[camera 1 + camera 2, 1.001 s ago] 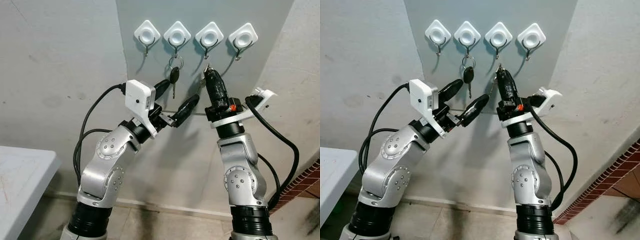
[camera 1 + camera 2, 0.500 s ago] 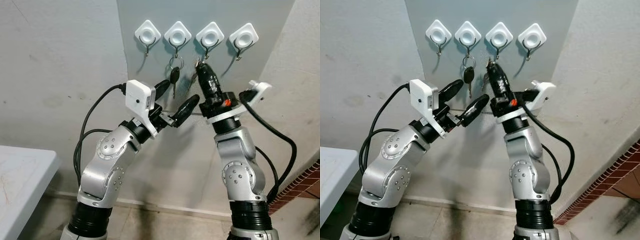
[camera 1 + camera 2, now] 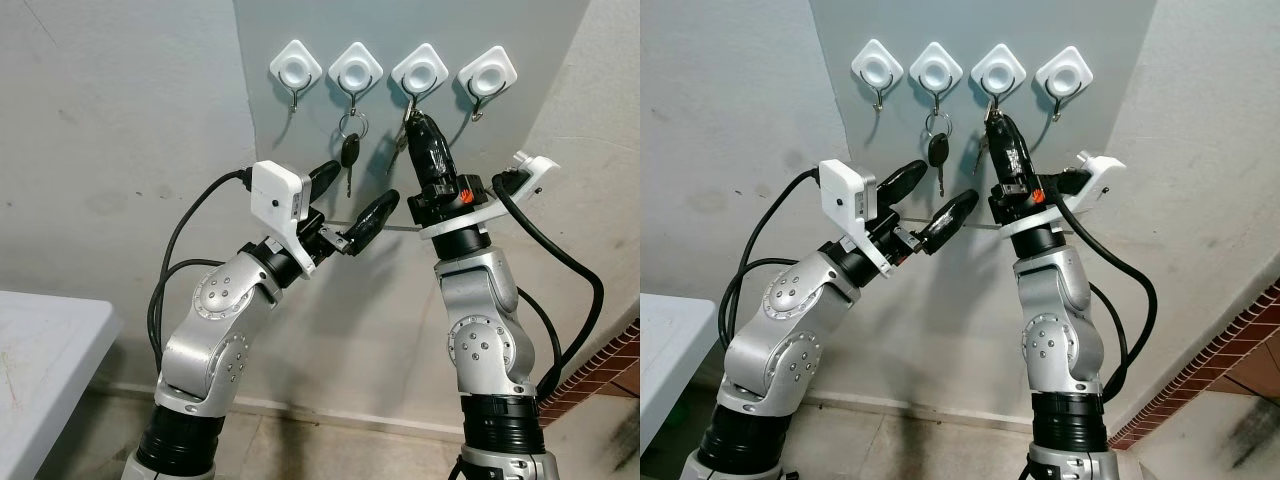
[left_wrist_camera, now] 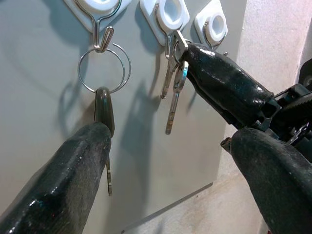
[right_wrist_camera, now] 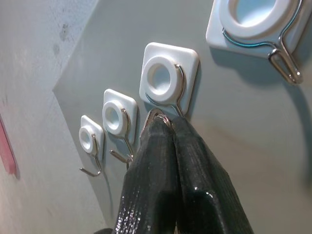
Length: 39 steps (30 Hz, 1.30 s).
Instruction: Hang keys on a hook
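Right pincer (image 3: 413, 118): raised to the third hook (image 3: 411, 102) in a row of four on a grey wall panel (image 3: 520, 40), its black fingers (image 5: 165, 165) pressed together on a key ring at the hook's tip.
Keys (image 4: 174, 92): two silver keys hang from that ring just below the third hook, beside the right fingertips; whether the ring is already over the hook cannot be told.
Left pincer (image 3: 350, 195): held below the second hook (image 3: 352, 98), its fingers (image 4: 73, 175) spread apart and gripping nothing.
Black key (image 3: 348, 152): hangs on a wire ring from the second hook, its head just above the upper left finger.
Other hooks: the first (image 3: 294, 97) and fourth (image 3: 477, 105) carry nothing.
Surface (image 3: 40, 340): a white corner at the robot's left.
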### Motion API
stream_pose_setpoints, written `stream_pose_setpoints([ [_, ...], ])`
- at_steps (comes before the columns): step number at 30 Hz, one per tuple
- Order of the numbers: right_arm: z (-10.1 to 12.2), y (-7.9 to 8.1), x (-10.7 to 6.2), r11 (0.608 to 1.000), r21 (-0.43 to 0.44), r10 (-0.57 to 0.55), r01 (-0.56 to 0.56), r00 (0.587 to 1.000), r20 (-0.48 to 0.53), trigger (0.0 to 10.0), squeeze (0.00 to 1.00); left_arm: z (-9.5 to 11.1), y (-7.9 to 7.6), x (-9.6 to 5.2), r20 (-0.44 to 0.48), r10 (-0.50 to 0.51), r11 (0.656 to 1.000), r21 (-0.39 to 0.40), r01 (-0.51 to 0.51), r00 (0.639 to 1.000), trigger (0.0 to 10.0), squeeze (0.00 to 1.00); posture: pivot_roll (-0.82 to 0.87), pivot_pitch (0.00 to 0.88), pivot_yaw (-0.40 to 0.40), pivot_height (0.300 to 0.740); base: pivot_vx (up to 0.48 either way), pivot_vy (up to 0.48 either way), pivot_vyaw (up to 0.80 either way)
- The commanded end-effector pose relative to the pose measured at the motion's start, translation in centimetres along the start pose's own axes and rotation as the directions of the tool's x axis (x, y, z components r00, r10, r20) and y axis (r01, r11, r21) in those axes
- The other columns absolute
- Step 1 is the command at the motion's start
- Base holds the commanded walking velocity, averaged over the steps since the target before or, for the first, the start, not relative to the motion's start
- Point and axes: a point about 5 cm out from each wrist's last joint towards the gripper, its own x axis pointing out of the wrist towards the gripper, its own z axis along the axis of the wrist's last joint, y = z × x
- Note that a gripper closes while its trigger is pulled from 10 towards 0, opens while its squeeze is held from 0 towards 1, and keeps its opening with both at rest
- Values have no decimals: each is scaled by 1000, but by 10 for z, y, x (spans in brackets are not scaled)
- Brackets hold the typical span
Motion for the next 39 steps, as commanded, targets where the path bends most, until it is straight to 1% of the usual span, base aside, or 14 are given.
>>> stream_pose_setpoints([
  [1,10,6,8,999,25,21,-23,998,53,10000,0,3,-1,-1,4,0,1000,5,0,1000,10000,0,-1,0,17,740,0,0,0],
  [2,10,6,8,999,25,21,-23,998,53,10000,0,3,-1,-1,4,0,1000,5,0,1000,10000,0,-1,0,17,740,0,0,0],
  [7,11,3,9,995,100,-14,6,997,76,10000,0,3,-2,-2,4,3,1000,4,-3,1000,10000,0,2,0,16,740,0,0,0],
  [11,12,1,9,991,130,-22,12,996,82,10000,0,3,-2,-1,3,3,1000,4,-3,1000,10000,0,2,0,16,740,0,0,0],
  [13,11,0,7,981,194,-40,23,996,84,10000,0,3,-2,-1,2,3,1000,3,-3,1000,10000,0,3,0,17,740,0,0,0],
  [14,11,0,7,981,194,-40,23,996,84,10000,0,3,-2,-1,2,3,1000,3,-3,1000,10000,0,3,0,17,740,0,0,0],
  [17,10,-2,6,969,243,-61,39,995,84,10000,0,3,-2,-1,3,4,1000,2,-4,1000,10000,0,3,0,17,740,0,0,0],
  [18,10,-2,6,969,243,-61,39,995,84,10000,0,3,-2,-1,3,4,1000,2,-4,1000,10000,0,3,0,17,740,0,0,0],
  [19,9,-2,5,970,242,-59,38,995,77,10000,0,3,-2,-2,2,5,1000,2,-5,1000,10000,0,3,0,17,740,0,0,0],
  [21,6,-2,2,960,277,-58,40,997,57,10000,0,4,-2,-2,3,6,1000,-1,-6,1000,10000,0,3,0,17,740,0,0,0],
  [22,6,-2,2,960,277,-58,40,997,57,10000,0,4,-2,-2,3,6,1000,-1,-6,1000,10000,0,3,0,17,740,0,0,0],
  [24,0,-2,0,963,268,-50,44,999,17,10000,0,4,-2,-2,4,6,1000,0,-6,1000,10000,0,4,0,15,740,0,0,0],
  [32,-9,1,-7,968,248,-29,39,999,-43,10000,0,5,-2,-1,8,12,1000,-5,-12,1000,10000,0,3,0,13,740,0,0,0],
  [39,-10,2,-8,974,226,-18,30,998,-54,10000,0,5,-2,-1,8,15,1000,-9,-15,1000,10000,0,2,0,12,740,0,0,0],
])
